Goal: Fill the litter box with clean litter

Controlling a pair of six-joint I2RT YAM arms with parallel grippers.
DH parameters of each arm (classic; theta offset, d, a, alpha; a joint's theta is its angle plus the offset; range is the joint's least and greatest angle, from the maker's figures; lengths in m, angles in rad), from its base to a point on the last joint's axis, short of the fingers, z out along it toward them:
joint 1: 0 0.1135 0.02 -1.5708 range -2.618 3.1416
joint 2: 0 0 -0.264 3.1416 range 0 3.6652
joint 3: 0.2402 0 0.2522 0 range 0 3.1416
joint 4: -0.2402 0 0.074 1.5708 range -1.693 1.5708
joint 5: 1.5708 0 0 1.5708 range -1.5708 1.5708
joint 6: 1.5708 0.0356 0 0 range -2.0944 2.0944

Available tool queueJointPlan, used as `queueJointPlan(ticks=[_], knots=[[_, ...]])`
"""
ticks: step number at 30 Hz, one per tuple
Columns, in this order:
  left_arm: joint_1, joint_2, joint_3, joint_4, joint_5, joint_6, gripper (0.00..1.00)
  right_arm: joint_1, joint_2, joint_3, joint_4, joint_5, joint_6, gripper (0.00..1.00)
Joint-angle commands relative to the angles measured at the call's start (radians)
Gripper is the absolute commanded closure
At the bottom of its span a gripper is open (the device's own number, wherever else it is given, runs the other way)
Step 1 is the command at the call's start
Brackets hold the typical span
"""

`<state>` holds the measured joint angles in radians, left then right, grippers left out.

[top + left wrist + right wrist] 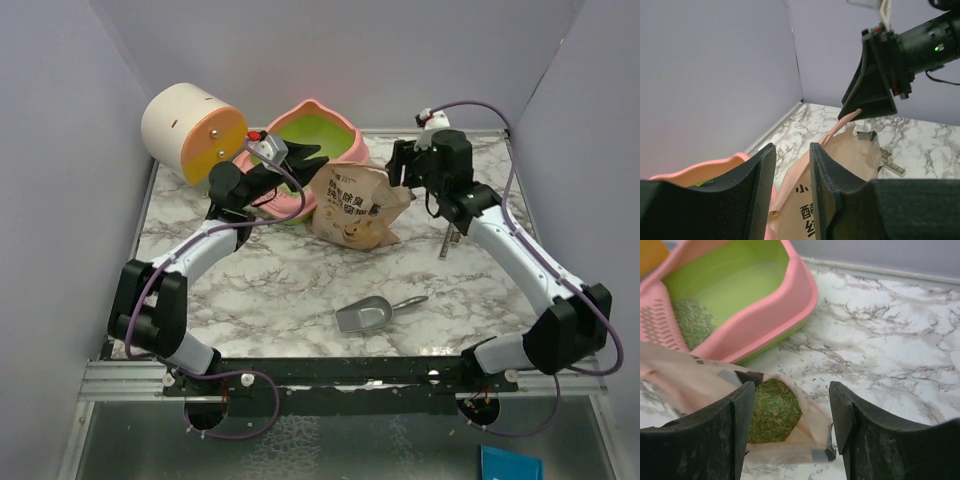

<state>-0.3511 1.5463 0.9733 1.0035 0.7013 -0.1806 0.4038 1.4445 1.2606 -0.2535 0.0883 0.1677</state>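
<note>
Evidently both the left tool and right tool stand parted, grasping nothing, by the soft bag of loose, spill-prone clean litter just before the litter box, probably best taken by its top corners.

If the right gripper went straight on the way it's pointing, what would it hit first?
Probably the open mouth of the bag and the litter inside, right ahead of the open right gripper. The litter box lies farther on, though depth is unclear.
</note>
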Motion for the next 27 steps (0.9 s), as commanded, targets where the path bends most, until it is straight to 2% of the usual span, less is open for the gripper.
queueJointPlan(ticks=[1,3,5,6,9,11,13,17,21,27], knots=[[0.001,-0.159,-0.021,-0.193,-0.040,0.009,0.63,-0.003,-0.189,0.021,-0.063,0.014,0.032,0.40],[0.001,-0.225,-0.039,-0.322,-0.029,-0.020,0.63,-0.002,-0.280,-0.030,-0.099,0.016,0.083,0.43],[0.001,-0.280,-0.051,-0.503,0.010,-0.081,0.63,-0.003,-0.392,-0.101,-0.140,0.036,0.237,0.46],[0.001,-0.293,-0.059,-0.573,0.046,-0.101,0.65,-0.003,-0.453,-0.155,-0.144,-0.015,0.279,0.46],[-0.019,-0.313,-0.114,-0.729,0.131,-0.111,0.78,-0.003,-0.629,-0.345,-0.097,-0.163,0.353,0.48],[-0.067,-0.303,-0.138,-0.856,0.093,-0.078,0.86,-0.003,-0.690,-0.409,-0.180,-0.223,0.380,0.55],[-0.143,-0.267,-0.137,-0.955,0.043,-0.047,0.80,-0.003,-0.725,-0.457,-0.275,-0.243,0.389,0.56],[-0.257,-0.185,-0.082,-1.095,-0.064,0.025,0.65,-0.002,-0.814,-0.543,-0.377,-0.213,0.427,0.52],[-0.300,-0.111,-0.039,-1.206,-0.093,0.113,0.63,-0.003,-0.898,-0.573,-0.420,-0.184,0.456,0.48],[-0.396,-0.053,-0.048,-1.214,-0.133,0.133,0.63,-0.002,-0.899,-0.578,-0.442,-0.206,0.470,0.47]])
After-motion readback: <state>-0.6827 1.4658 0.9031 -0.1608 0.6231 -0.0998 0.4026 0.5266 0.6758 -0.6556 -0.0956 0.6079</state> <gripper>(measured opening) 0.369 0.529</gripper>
